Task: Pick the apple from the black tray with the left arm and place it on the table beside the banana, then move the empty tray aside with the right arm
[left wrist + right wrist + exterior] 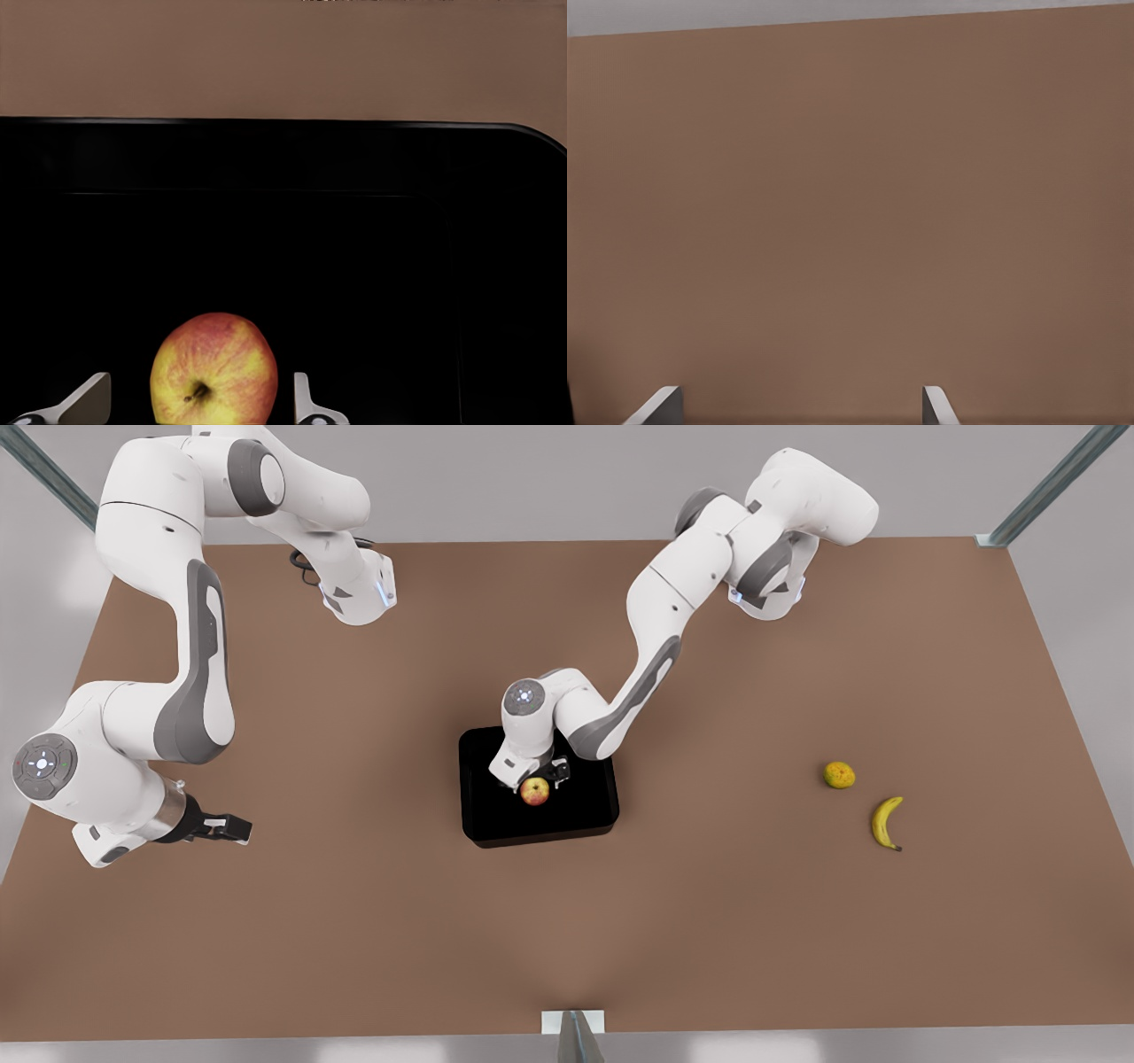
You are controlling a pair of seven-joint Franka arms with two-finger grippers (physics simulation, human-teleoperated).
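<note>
Front view: left gripper (537,778) sits low over the black tray (496,824) mid-table, right at the apple (535,791); this arm reaches in from the front view's upper right. Left wrist view confirms it: apple (213,370) lies on the tray floor (354,266) between the two fingertips (306,403), with a gap showing on each side, so fingers are spread and not yet clamped on the fruit. Apple rests in the tray, stem dimple facing the camera. Step in hand, as I judge it: the pick, at the final approach, just before closing. Next move calls for a little more descent if needed so the pads straddle the apple's widest part, then closing on it, lifting clear of the low tray wall, and carrying it toward the front view's right. Banana (887,823) lies there on the table (354,921), well apart from the tray, with a dull yellow-orange fruit (839,775) just beside it; the drop spot should be next to the banana without bumping either. Risk: a round apple may roll or slip if the grip is off-centre. Right gripper (232,828) waits at the front view's left, over bare table, well away from the tray; right wrist view shows its fingertips (660,405) spread wide, holding nothing. Tray move is not yet begun.
</note>
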